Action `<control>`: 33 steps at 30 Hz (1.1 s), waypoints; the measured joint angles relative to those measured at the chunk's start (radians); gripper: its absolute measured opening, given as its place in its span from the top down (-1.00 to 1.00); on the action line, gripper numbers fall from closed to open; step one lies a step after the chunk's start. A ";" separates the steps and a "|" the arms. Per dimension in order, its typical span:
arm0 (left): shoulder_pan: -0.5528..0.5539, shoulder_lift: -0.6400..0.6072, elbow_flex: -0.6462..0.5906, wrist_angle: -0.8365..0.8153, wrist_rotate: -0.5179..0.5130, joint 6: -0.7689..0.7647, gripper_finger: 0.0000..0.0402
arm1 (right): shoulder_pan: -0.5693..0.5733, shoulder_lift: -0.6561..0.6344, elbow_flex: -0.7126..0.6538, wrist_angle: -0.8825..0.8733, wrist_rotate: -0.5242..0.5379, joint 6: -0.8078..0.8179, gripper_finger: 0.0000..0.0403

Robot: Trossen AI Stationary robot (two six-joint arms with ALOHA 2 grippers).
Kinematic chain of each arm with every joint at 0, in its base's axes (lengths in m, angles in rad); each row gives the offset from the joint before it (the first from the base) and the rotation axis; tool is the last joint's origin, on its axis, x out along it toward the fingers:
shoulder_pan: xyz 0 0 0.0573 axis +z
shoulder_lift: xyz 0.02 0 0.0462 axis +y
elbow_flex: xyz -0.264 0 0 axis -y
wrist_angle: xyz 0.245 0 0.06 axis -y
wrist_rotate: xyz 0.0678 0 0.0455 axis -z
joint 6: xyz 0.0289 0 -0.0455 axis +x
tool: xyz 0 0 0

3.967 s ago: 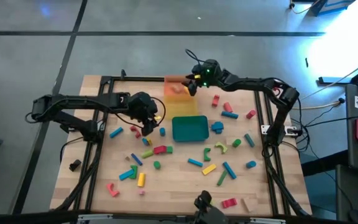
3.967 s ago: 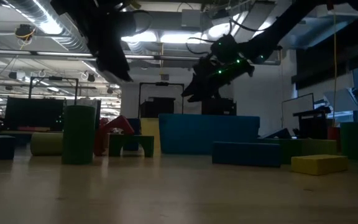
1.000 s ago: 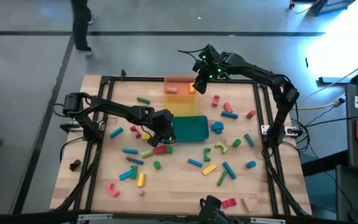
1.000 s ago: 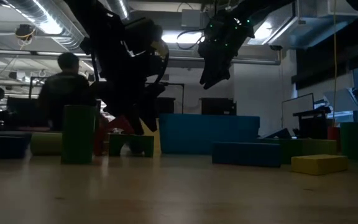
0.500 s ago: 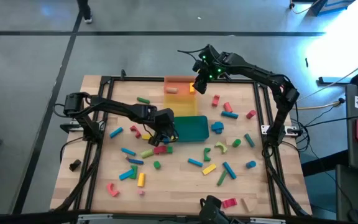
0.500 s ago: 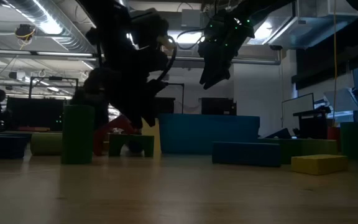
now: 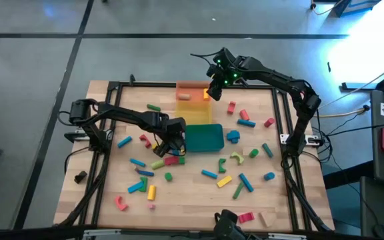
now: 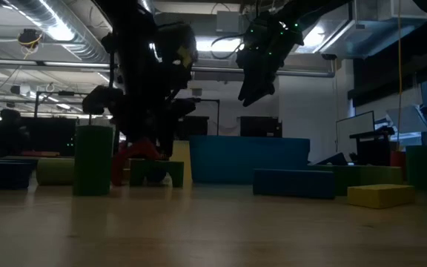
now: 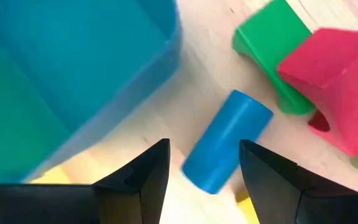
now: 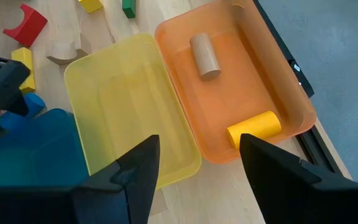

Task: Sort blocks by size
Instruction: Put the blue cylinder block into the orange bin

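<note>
Blue cylinder block (image 9: 227,140) lies on its side on the counter (image 7: 199,193), just beside the teal tray (image 9: 61,68) wall, with a green arch block (image 9: 272,56) and red block (image 9: 337,87) close on its far side. Other blocks (image 7: 242,181) sit scattered across the counter. Left tool (image 9: 204,163) hangs right over the cylinder, fingers spread and empty, one each side of its near end. To grab well: likely drop straight down, centre the cylinder between the fingers, close across its round sides, avoid bumping the tray wall or the green arch. Right tool (image 10: 194,163) hovers above the yellow tray (image 10: 126,106) and orange tray (image 10: 235,93), released, holding nothing. Orange tray holds a tan cylinder (image 10: 204,56) and a yellow cylinder (image 10: 253,127).
</note>
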 joint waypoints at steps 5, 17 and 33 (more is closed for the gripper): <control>0.000 0.052 0.000 0.009 0.013 0.020 0.08 | 0.000 0.000 0.000 -0.016 0.000 0.000 -0.10; 0.010 0.097 0.004 0.022 0.013 -0.046 0.43 | 0.000 -0.079 0.078 -0.203 0.002 -0.052 -0.10; 0.075 -0.120 0.004 0.059 0.013 -0.210 0.43 | 0.000 -0.370 0.082 -0.533 0.011 -0.047 -0.10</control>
